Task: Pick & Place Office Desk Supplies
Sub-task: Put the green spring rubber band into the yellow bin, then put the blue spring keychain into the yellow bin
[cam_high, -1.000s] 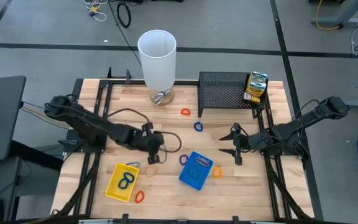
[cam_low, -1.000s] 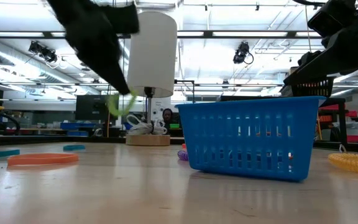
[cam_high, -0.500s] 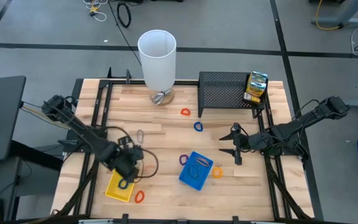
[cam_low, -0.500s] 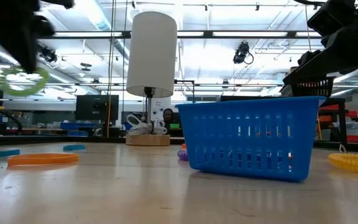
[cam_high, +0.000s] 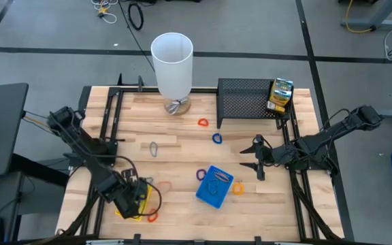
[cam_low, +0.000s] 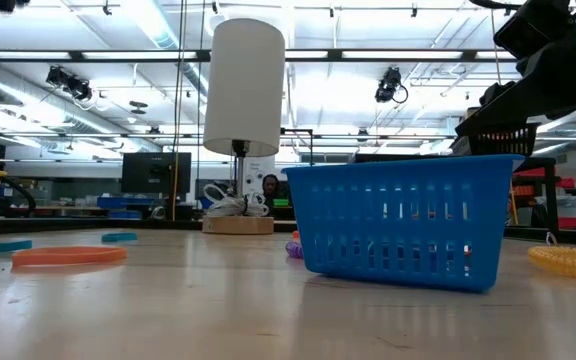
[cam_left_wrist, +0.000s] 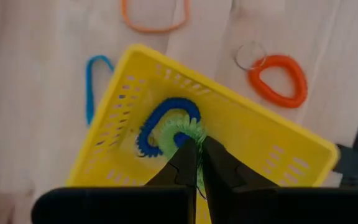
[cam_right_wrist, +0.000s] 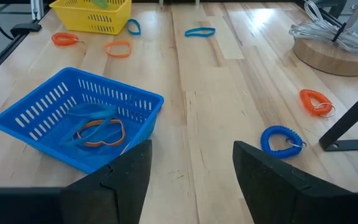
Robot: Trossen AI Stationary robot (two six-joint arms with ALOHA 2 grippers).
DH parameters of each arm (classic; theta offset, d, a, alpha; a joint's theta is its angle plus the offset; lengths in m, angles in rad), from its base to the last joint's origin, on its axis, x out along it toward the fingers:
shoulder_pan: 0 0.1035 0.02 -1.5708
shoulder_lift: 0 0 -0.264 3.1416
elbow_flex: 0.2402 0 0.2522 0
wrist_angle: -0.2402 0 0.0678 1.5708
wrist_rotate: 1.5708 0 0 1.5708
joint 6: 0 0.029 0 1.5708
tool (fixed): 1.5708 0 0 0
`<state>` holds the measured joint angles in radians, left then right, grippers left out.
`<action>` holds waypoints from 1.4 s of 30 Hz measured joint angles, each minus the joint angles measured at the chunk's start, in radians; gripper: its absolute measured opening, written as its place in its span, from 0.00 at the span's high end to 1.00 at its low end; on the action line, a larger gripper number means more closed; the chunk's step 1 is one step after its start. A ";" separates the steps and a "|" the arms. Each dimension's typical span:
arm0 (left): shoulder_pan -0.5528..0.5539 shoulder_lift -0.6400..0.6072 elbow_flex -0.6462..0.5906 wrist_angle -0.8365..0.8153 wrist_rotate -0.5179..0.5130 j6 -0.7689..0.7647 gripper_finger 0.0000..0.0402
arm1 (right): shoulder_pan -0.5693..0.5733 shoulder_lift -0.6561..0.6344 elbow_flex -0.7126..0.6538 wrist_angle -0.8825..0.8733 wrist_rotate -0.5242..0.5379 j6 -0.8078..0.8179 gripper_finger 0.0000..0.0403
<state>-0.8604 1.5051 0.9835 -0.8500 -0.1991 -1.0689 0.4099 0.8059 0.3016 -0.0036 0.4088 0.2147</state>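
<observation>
High view shows the tabletop point(cam_high: 182, 136) with a yellow tray point(cam_left_wrist: 278, 149) at its front left corner and the left gripper point(cam_left_wrist: 194, 158) poised over it, fingers clamped on a green coil band point(cam_left_wrist: 173, 134) above a blue coil band point(cam_left_wrist: 160, 118) already lying inside. The step in hand looks like the drop-off; next, the fingers must part. The right gripper point(cam_right_wrist: 191, 168) waits spread wide beside the blue tray point(cam_right_wrist: 73, 118).

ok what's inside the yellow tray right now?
A blue coil loop lies in the yellow tray, with a green coil loop pinched in the shut left claw. The claw covers part of the tray floor.
</observation>
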 joint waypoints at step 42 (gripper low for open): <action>0.036 -0.103 -0.149 0.580 -0.799 0.611 0.41 | -0.317 0.312 0.089 0.206 -0.175 -0.224 0.42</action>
<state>-0.8242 1.4019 0.8341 -0.2697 -0.9977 -0.4583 0.0929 1.1183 0.3905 0.2022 0.2338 -0.0096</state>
